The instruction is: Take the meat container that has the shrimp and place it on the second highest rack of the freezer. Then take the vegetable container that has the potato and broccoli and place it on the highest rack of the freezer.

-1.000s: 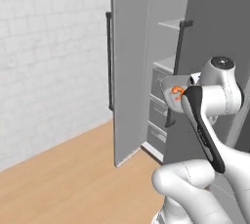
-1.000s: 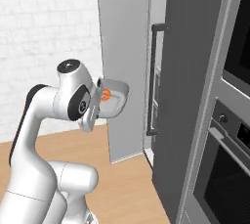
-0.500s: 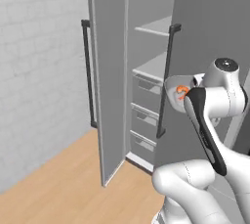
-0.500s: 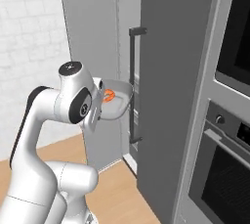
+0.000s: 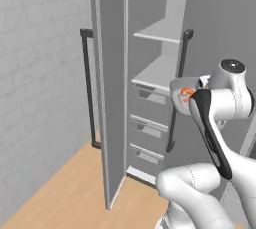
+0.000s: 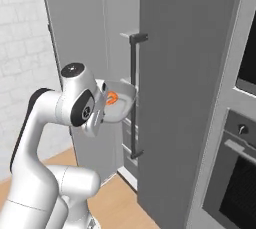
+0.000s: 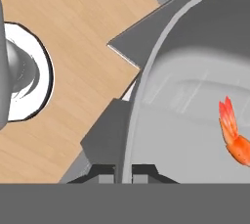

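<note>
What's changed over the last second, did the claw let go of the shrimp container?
No. The base drove closer and swung round, so the open freezer now faces the cameras with its racks showing. The claw stays shut on the container rim, shrimp inside, held at the same height.

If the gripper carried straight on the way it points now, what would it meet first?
Gripper, shut on the grey tray rim, points downward; beyond the tray, probably the wooden floor, though depth is unclear.

A kitchen is showing here: a built-in oven (image 6: 235, 168) is standing just beside the tall open freezer (image 6: 170, 73).
</note>
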{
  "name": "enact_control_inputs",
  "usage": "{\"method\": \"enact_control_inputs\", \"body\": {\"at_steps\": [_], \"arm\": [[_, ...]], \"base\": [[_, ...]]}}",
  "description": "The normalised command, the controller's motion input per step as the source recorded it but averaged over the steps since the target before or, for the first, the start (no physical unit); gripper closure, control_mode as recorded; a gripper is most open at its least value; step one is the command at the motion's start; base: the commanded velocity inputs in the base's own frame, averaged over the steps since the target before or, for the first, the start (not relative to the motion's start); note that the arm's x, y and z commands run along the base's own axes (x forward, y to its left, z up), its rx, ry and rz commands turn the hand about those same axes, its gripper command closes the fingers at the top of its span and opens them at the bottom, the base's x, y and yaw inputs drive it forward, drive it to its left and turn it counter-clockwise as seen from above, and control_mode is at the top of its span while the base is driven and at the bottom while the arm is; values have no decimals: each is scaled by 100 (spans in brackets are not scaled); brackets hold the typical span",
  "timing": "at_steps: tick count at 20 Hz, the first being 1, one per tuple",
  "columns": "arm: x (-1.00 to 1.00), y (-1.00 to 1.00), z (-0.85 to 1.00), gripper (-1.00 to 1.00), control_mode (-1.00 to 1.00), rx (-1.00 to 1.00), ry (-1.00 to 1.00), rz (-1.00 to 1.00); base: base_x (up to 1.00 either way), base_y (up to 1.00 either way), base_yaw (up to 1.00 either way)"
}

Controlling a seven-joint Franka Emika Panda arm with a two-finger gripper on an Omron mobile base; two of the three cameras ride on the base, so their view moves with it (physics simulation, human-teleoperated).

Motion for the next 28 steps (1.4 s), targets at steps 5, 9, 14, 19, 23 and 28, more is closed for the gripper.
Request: {"method": "enact_control_inputs", "body": {"at_steps": [5,9,14,19,23,28], "arm": [[0,0,0,100,100,0,0,0],[0,0,0,100,100,0,0,0],[0,0,0,100,100,0,0,0],[0,0,0,100,100,0,0,0],[0,0,0,100,100,0,0,0],[0,0,0,100,100,0,0,0]], "base": [[58,49,-15],[55,26,-9],[50,2,-5],[52,-10,0],[63,0,0],[57,0,0]]}}
